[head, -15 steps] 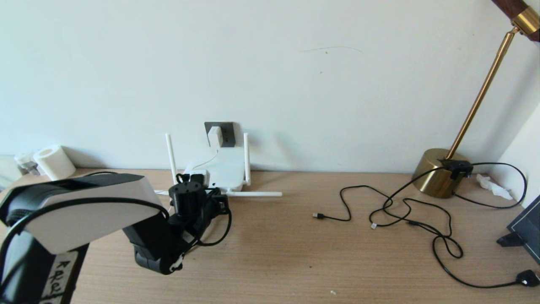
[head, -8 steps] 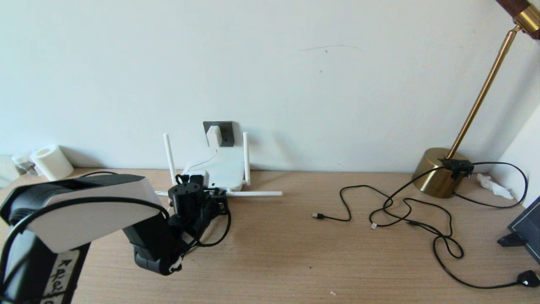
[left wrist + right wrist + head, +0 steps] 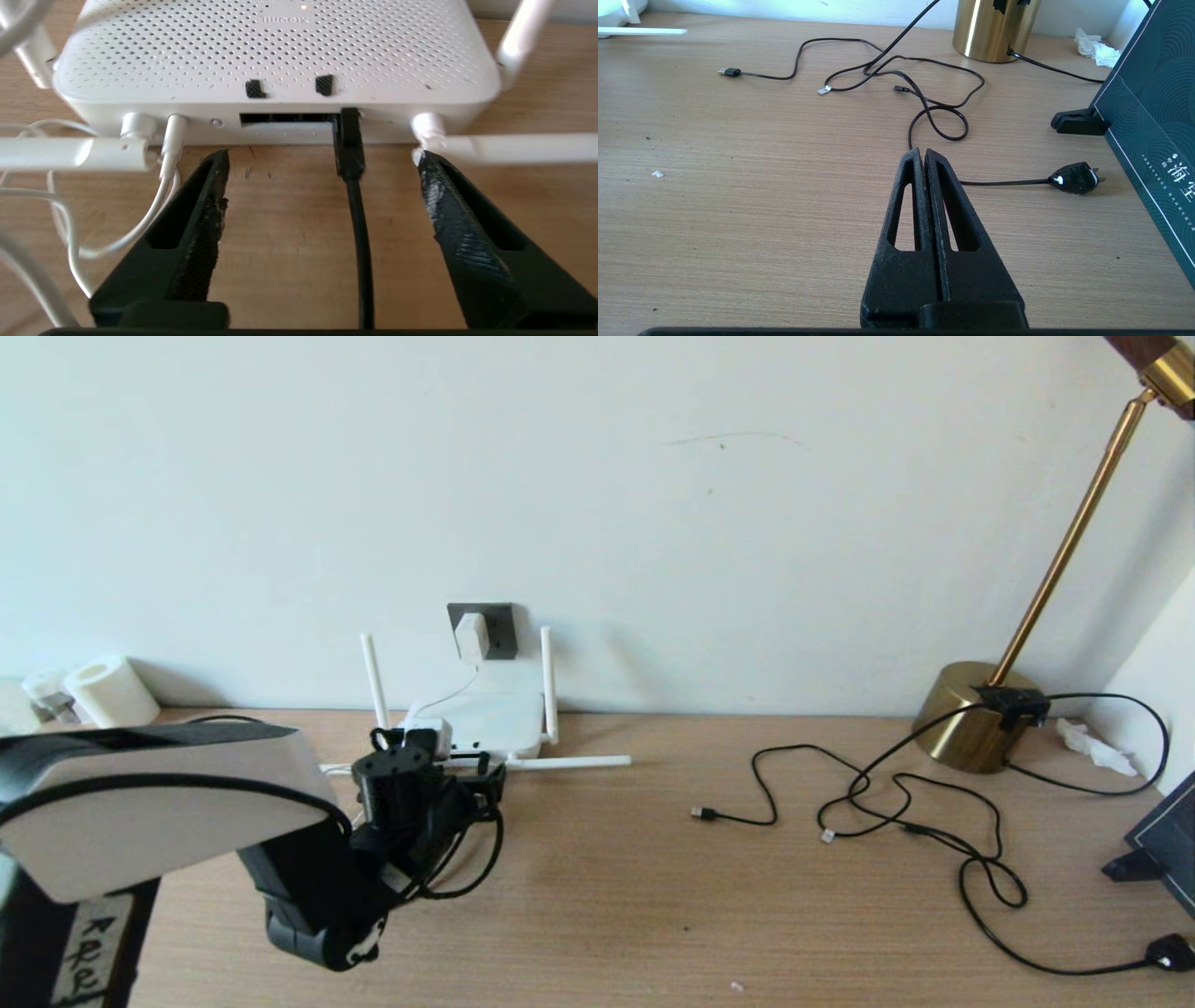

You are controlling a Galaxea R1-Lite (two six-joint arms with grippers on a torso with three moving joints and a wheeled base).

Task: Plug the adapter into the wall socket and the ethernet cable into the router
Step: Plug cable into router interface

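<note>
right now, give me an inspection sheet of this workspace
surface: light wooden desk, a few small specks.
job's things: small white adapter cube seated in the dark grey wall socket plate; thick black ethernet cable plugged into the flat white router.
clutter: white cylinder, dark green box, crumpled tissue.
grippers: left end effector open, in front of the router's ports; right end effector shut, hovering.
cables: thin black cords loose on the desk.
surroundings: white wall, brass lamp.

The adapter (image 3: 471, 636) is sitting in the wall socket (image 3: 485, 630), its thin cord dropping to the router (image 3: 485, 721) on the worktop (image 3: 653, 896). The left tool (image 3: 485, 784) is hovering just before the router.
</note>
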